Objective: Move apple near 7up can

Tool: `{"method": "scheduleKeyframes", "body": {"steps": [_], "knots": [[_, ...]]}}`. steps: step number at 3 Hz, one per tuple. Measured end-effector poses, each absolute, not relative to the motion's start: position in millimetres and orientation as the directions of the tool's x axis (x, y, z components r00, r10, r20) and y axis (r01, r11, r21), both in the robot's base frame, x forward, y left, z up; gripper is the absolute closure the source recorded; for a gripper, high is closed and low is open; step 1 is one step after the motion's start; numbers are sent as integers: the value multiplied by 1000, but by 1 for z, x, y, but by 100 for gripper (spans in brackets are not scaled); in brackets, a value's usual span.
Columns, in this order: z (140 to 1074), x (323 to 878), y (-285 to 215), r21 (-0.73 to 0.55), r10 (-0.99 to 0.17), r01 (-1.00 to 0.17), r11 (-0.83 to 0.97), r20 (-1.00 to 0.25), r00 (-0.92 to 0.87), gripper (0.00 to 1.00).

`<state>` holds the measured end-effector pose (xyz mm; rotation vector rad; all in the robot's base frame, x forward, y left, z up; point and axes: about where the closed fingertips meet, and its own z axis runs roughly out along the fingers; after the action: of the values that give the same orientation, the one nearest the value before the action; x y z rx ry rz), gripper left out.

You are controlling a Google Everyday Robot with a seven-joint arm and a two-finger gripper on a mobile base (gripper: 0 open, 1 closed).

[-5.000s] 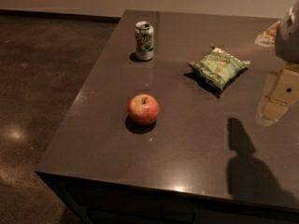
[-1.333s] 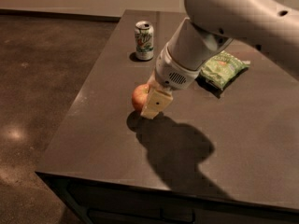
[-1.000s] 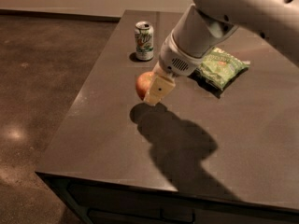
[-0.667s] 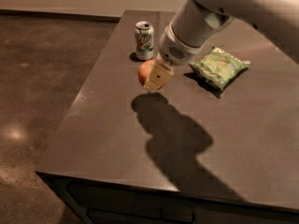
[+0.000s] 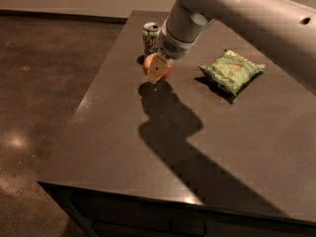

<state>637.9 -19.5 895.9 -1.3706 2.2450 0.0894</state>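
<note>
The red apple [image 5: 150,64] is held in my gripper [image 5: 157,69], a little above the dark table, just in front of the 7up can. The cream-coloured finger [image 5: 156,70] covers the apple's front. The 7up can [image 5: 149,36] stands upright near the table's far left edge, partly hidden behind my arm. The arm reaches in from the upper right and casts a long shadow across the table.
A green crinkled snack bag [image 5: 231,73] lies to the right of the apple. The dark table [image 5: 113,147] has its left edge close to the can and its front edge near the bottom of the view. A brown floor lies to the left.
My gripper came in from the right, took hold of the apple in the middle of the table, lifted it and carried it back toward the can.
</note>
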Motion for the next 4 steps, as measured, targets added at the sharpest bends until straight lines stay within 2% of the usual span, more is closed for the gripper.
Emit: {"method": "scheduleKeyframes", "body": {"steps": [1, 2, 4], "knots": [[886, 659, -12, -207, -810, -836, 508, -444, -383, 100], [877, 676, -10, -212, -808, -830, 515, -443, -388, 85], [863, 698, -9, -200, -811, -840, 505, -442, -383, 38]]}}
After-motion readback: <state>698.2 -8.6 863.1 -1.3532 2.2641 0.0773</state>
